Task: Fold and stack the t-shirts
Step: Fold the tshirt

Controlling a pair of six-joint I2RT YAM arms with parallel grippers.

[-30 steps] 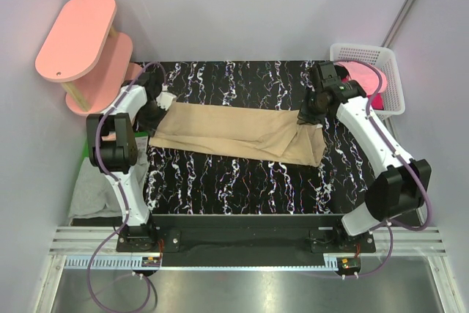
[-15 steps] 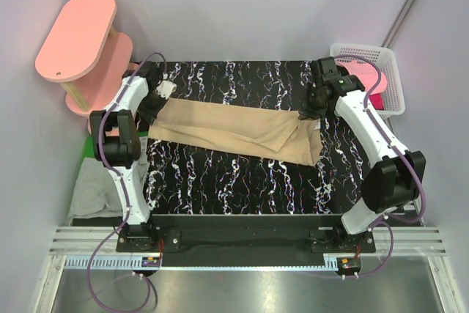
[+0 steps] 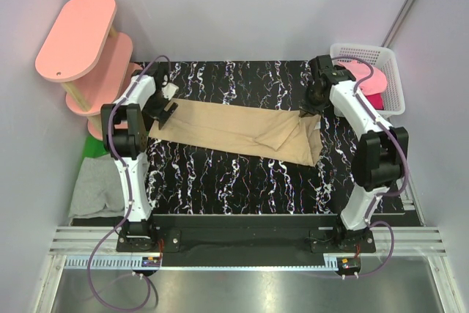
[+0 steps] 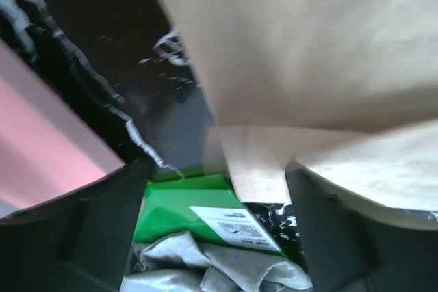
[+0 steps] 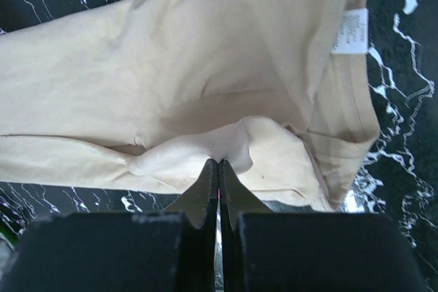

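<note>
Lab cell, partition walls (image 3: 256, 5), aluminium rails (image 3: 84, 238)

Top view bright, even, sharp; left wrist dim, blurred (edges murky); right wrist crisp.

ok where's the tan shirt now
In the top view the tan t-shirt spans the middle of the table, left end at the left gripper, right end pinched by the right gripper.

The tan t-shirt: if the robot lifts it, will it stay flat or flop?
Probably flops: the tan t-shirt bunches into soft folds where the right gripper pinches it. Likely light, since that thin pinch pulls up a fold. Pushed, it would probably wrinkle rather than slide whole, as its right end looks rumpled.
</note>
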